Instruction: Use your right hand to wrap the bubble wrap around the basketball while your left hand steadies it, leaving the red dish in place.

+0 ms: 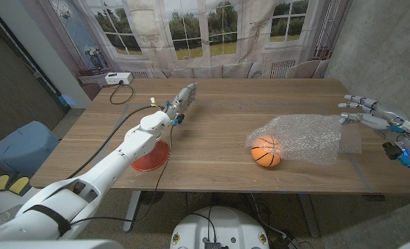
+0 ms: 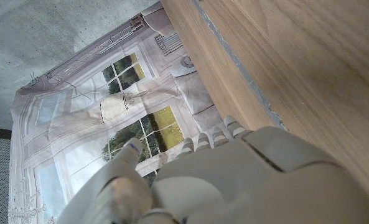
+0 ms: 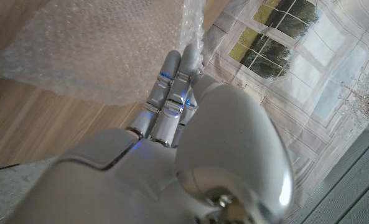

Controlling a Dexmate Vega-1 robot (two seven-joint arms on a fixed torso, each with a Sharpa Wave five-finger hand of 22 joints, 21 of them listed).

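The orange basketball [image 1: 266, 150] sits on the table right of centre. The clear bubble wrap [image 1: 307, 135] is bunched over its far side and spreads to the right. My right hand [image 1: 368, 114] reaches in from the right with fingers stretched out, and its fingertips [image 3: 173, 70] touch the wrap's [image 3: 91, 50] right edge; no grip shows. My left hand [image 1: 182, 101] hovers well left of the ball, fingers straight and holding nothing. The red dish [image 1: 151, 158] lies near the front left, partly under my left forearm.
A white box [image 1: 117, 79] with a black cable lies at the table's far left corner. Bare wood [image 1: 218, 124] lies between my left hand and the ball. A curtain printed with windows hangs behind the table.
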